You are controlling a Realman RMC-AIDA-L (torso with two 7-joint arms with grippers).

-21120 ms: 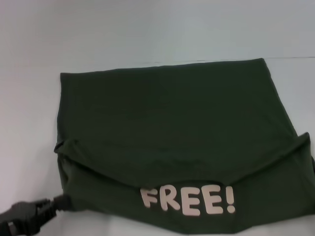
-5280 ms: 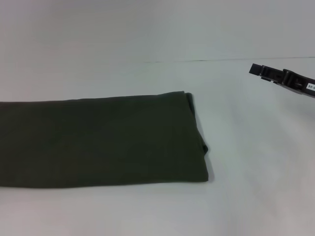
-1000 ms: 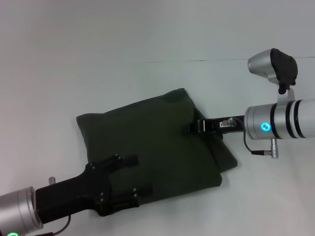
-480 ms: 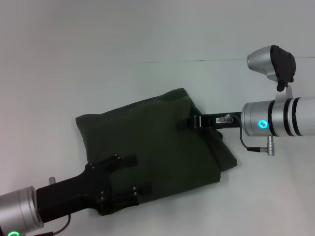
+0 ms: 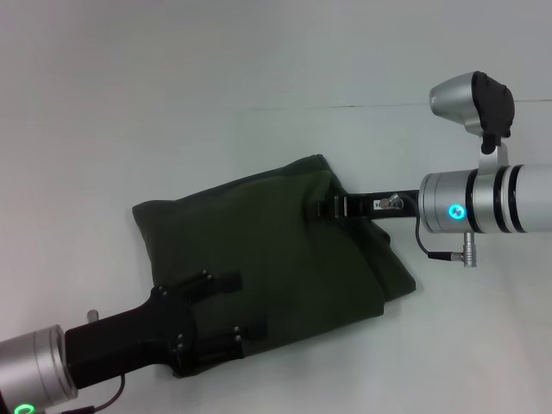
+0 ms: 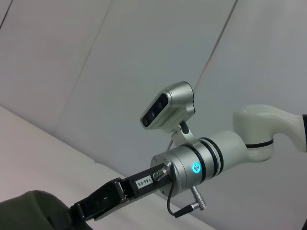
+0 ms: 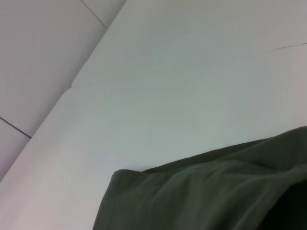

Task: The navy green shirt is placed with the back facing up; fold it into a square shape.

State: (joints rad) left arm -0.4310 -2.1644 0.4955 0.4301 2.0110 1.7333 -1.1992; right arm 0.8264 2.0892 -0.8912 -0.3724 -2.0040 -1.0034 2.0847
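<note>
Where white table (image 5: 172, 103) meets grey panelled wall (image 6: 120, 72): folded navy green shirt (image 5: 276, 250), left tool spread wide, right tool's spread impossible to tell.

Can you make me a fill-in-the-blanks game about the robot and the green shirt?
1. The navy green shirt is lying folded on a white ____.
2. The left gripper is at the shirt's ____ edge, the one closest to the robot.
3. The right gripper reaches over the shirt's ____ corner.
4. The number of robot arms over the shirt is ____.

Missing words: table; near; far right; two
</note>
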